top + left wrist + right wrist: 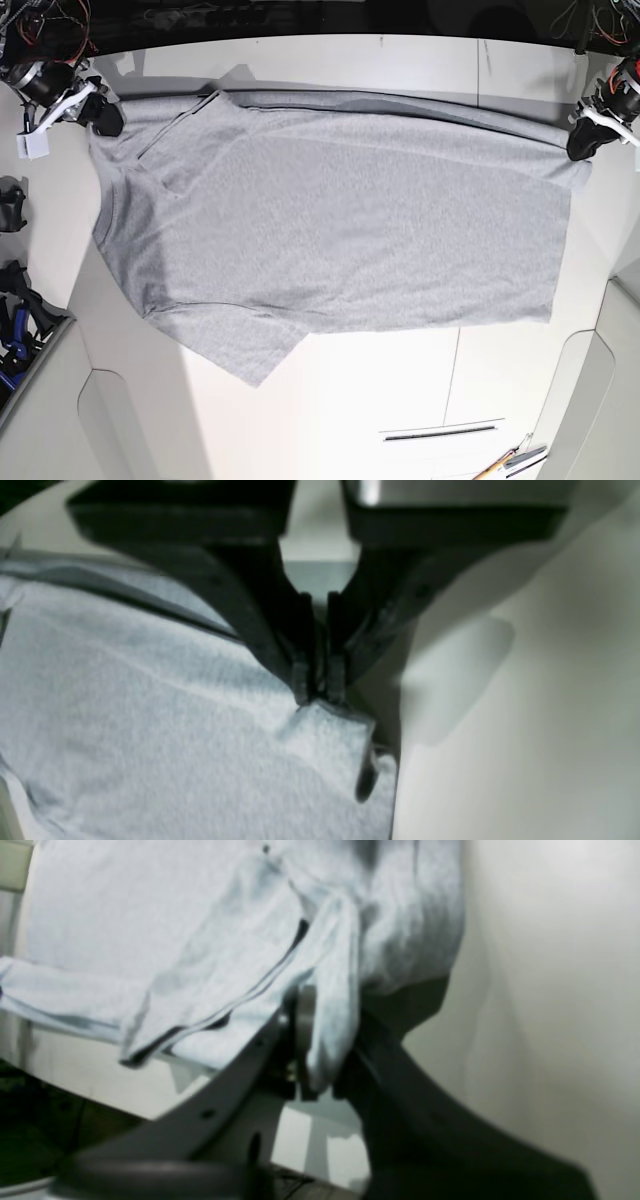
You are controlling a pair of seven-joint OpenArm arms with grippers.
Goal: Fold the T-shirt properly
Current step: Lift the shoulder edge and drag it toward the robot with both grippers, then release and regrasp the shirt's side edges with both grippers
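The light grey T-shirt (340, 220) lies spread sideways across the white table (350, 400), plain side up, with one sleeve pointing to the front left. My right gripper (105, 118) is shut on the shirt's far left corner. In the right wrist view, bunched fabric (330, 1030) is pinched between its fingers (320, 1060). My left gripper (585, 145) is shut on the far right corner. In the left wrist view its tips (317, 697) clamp the shirt's edge (125, 705). The far edge between the two grippers runs taut and slightly raised.
Cables and dark hardware (40, 25) line the table's back edge. Black and blue items (15, 310) sit off the left side. Small tools (515, 462) lie at the front right, next to a thin metal strip (430, 433).
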